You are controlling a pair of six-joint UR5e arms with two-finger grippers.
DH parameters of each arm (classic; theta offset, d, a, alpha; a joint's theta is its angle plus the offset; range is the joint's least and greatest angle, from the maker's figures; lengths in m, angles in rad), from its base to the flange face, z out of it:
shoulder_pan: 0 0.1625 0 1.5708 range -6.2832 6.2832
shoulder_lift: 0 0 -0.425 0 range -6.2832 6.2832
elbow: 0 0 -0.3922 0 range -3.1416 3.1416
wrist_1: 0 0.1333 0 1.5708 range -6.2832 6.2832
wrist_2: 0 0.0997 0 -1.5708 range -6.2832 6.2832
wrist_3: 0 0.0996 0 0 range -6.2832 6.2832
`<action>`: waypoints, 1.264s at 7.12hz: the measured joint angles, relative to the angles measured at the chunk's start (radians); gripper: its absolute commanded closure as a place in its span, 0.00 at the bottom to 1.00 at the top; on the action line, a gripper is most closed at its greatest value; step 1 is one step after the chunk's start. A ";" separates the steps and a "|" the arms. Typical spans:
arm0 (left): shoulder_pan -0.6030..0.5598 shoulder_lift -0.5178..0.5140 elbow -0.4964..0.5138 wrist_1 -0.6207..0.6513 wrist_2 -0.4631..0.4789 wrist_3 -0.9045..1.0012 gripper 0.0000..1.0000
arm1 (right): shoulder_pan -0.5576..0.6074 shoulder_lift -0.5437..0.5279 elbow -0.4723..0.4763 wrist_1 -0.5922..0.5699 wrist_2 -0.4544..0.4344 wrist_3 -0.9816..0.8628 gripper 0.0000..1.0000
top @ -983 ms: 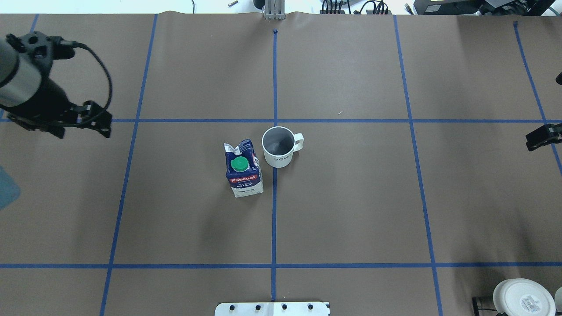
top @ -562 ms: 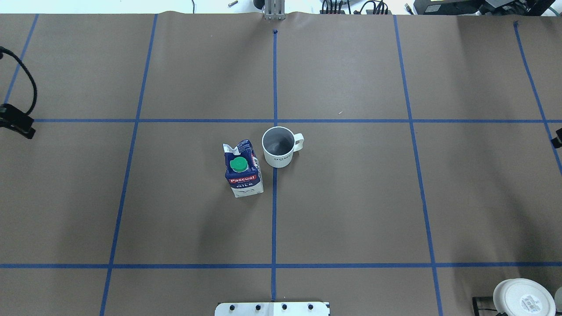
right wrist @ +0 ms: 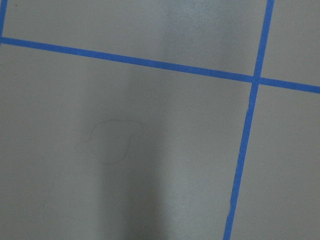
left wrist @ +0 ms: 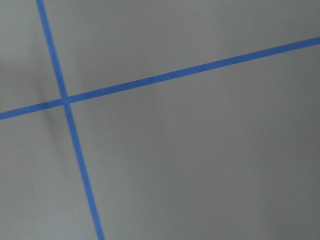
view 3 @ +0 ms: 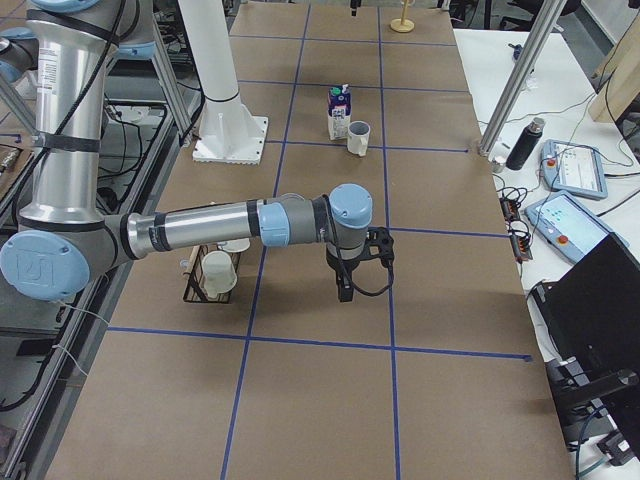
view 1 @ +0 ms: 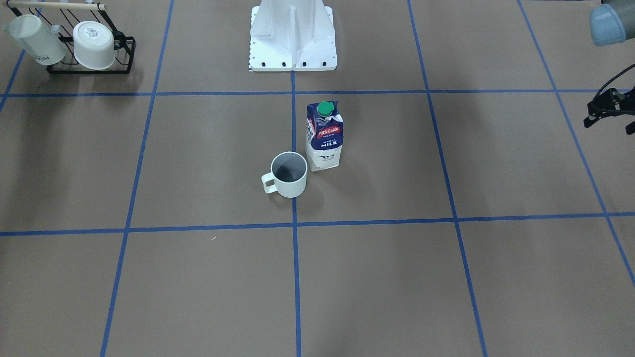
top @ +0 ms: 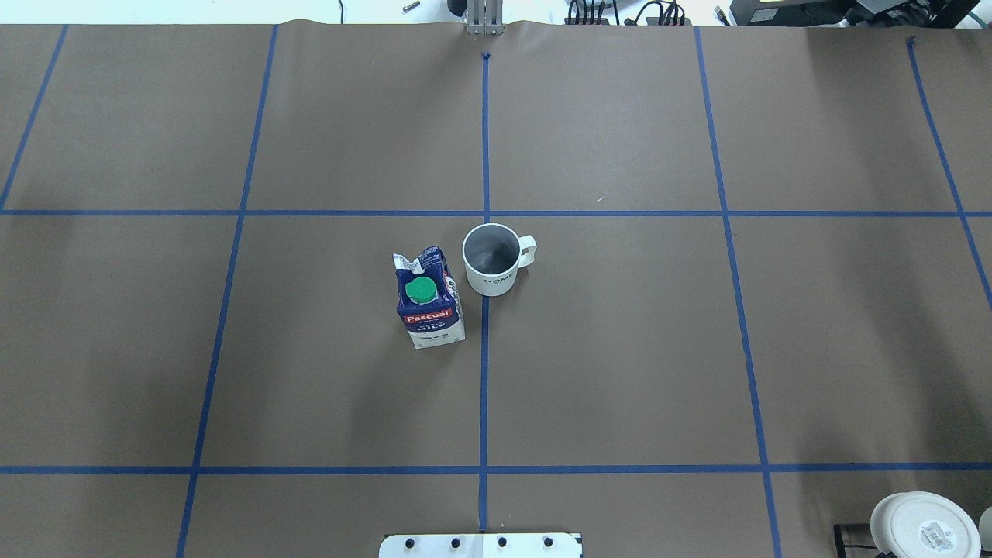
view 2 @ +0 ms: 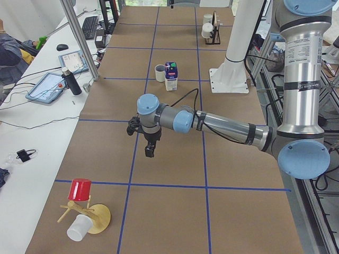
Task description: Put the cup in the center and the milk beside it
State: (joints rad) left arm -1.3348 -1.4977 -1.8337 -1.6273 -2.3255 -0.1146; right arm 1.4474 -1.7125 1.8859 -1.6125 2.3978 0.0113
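Note:
The cup, a white mug with a loop handle, a dark grey inside and faint lettering on its side, stands upright on the centre tape line; it also shows in the front view. The milk, a navy and white carton with a green cap, stands upright close beside it, apart from it. My left gripper hangs over bare table far from both. My right gripper hangs far off on the other side. Both are open. Both wrist views show only paper and tape.
A black wire rack with white cups lying in it stands by the robot base. A wooden stand with a red cup and a white cup is at the table's left end. Tablets and a bottle lie on side benches.
Both arms have drawn out of the overhead view, the left one to the left and the right one to the right. The cup and the milk have not moved.

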 measured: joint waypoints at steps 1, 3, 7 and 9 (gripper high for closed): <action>-0.011 0.011 0.010 -0.016 -0.001 0.004 0.02 | 0.004 -0.003 0.003 0.001 0.001 -0.004 0.00; -0.017 0.036 0.008 -0.023 -0.003 0.000 0.02 | 0.004 0.001 0.004 0.002 -0.009 -0.001 0.00; -0.025 0.049 0.001 -0.024 -0.021 -0.057 0.02 | -0.011 0.015 0.002 0.002 -0.078 0.039 0.00; -0.030 0.058 -0.013 -0.025 -0.023 -0.067 0.02 | -0.024 0.015 0.000 0.001 -0.133 0.067 0.00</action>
State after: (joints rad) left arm -1.3644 -1.4394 -1.8463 -1.6520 -2.3487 -0.1811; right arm 1.4233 -1.6970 1.8859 -1.6117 2.2647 0.0779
